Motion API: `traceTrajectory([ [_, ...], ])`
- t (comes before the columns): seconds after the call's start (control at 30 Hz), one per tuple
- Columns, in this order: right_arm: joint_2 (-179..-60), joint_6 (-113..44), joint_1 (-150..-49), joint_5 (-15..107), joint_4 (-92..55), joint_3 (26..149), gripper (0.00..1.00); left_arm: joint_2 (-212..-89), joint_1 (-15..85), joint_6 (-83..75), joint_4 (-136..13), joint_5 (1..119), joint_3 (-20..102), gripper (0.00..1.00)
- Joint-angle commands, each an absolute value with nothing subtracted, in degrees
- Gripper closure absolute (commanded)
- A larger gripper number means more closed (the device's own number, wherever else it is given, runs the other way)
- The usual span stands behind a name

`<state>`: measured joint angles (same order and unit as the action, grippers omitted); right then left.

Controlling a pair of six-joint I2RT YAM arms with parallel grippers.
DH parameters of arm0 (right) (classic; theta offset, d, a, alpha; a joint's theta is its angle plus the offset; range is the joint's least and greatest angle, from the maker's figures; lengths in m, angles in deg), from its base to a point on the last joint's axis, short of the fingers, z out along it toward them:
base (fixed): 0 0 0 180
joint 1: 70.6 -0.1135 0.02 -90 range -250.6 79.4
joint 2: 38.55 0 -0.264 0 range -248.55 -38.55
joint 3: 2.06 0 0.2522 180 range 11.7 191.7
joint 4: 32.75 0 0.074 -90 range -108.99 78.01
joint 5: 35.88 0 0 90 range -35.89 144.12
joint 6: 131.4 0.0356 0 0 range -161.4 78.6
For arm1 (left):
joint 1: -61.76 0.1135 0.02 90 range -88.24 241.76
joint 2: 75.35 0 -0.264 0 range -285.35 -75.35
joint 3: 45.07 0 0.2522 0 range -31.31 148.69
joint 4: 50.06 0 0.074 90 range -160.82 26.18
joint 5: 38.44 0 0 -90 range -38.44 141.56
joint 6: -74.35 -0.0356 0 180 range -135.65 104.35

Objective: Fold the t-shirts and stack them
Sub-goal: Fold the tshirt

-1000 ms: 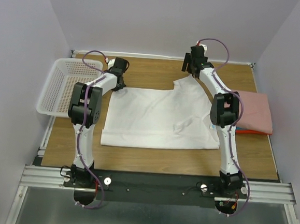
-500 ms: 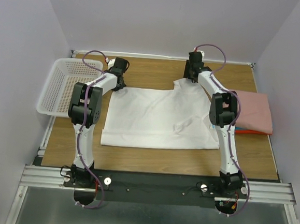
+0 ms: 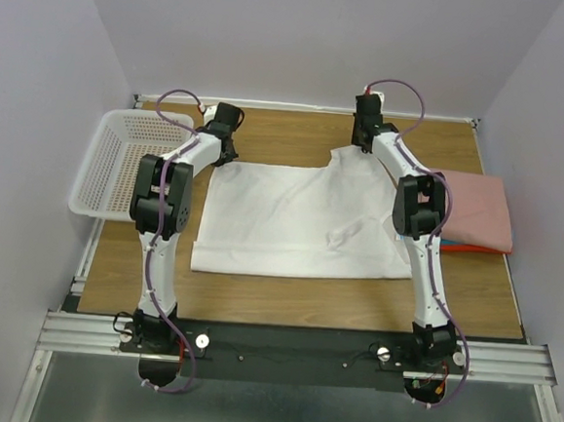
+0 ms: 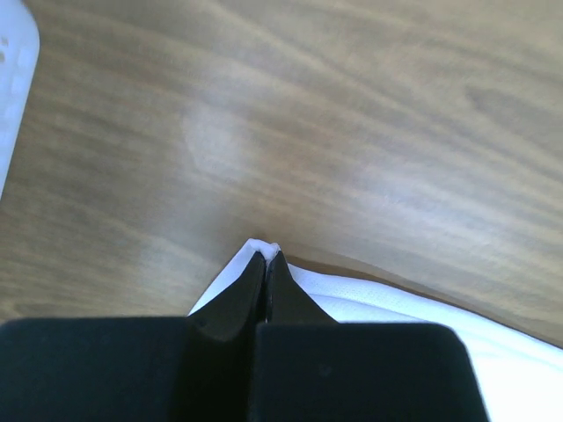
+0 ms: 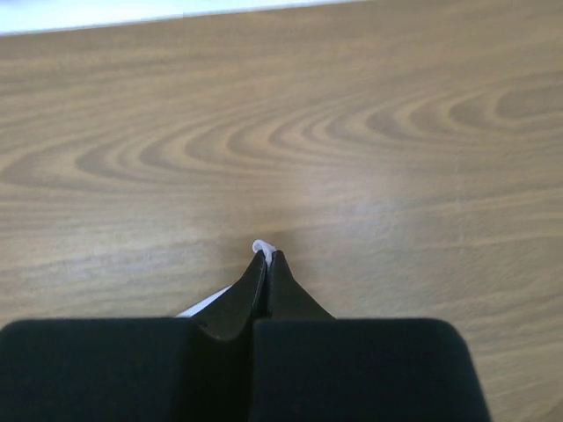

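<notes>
A white t-shirt (image 3: pixel 296 220) lies spread across the middle of the wooden table. My left gripper (image 3: pixel 227 154) sits at its far left corner, shut on a pinch of the white cloth (image 4: pixel 264 250). At the far right corner my right gripper (image 3: pixel 360 146) is shut on the white cloth (image 5: pixel 262 247) too. A folded dusty pink t-shirt (image 3: pixel 477 212) rests at the right, on top of thin red-orange and blue folded ones (image 3: pixel 460 248).
A white perforated basket (image 3: pixel 120 159) stands at the left edge of the table (image 3: pixel 285 294). The back wall runs close behind both grippers.
My right gripper came down onto the shirt's far right corner and closed on the cloth. The left gripper shifted slightly toward the back with its corner.
</notes>
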<state>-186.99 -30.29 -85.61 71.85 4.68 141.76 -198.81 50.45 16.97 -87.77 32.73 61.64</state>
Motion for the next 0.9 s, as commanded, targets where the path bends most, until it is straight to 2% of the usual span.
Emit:
traceTrajectory([
  [0.0,-188.8,-33.2,-84.1,72.4,5.7,147.8,1.0,-201.3,50.9,16.2,-90.5,32.5,67.2,1.0],
  [0.1,-186.1,-33.7,-83.9,70.8,5.5,145.8,1.0,-200.5,50.9,17.0,-91.6,31.3,68.1,1.0],
  [0.2,-180.4,-33.2,-83.9,67.7,5.2,139.5,1.0,-196.4,50.9,16.8,-88.0,32.3,63.4,1.0],
  [0.33,-171.9,-31.7,-84.0,64.5,3.9,128.6,1.0,-191.8,50.9,17.0,-84.7,32.4,57.2,1.0],
  [0.43,-163.6,-29.9,-84.1,62.6,0.5,114.3,1.0,-188.1,50.8,16.9,-81.9,33.0,51.7,1.0],
  [0.6,-149.8,-27.9,-84.3,62.2,-3.0,98.9,1.0,-182.2,50.2,17.4,-79.3,32.8,43.9,1.0],
  [0.87,-134.7,-23.7,-84.6,63.3,-3.5,81.9,1.0,-172.7,48.1,18.5,-76.0,32.0,34.4,1.0],
])
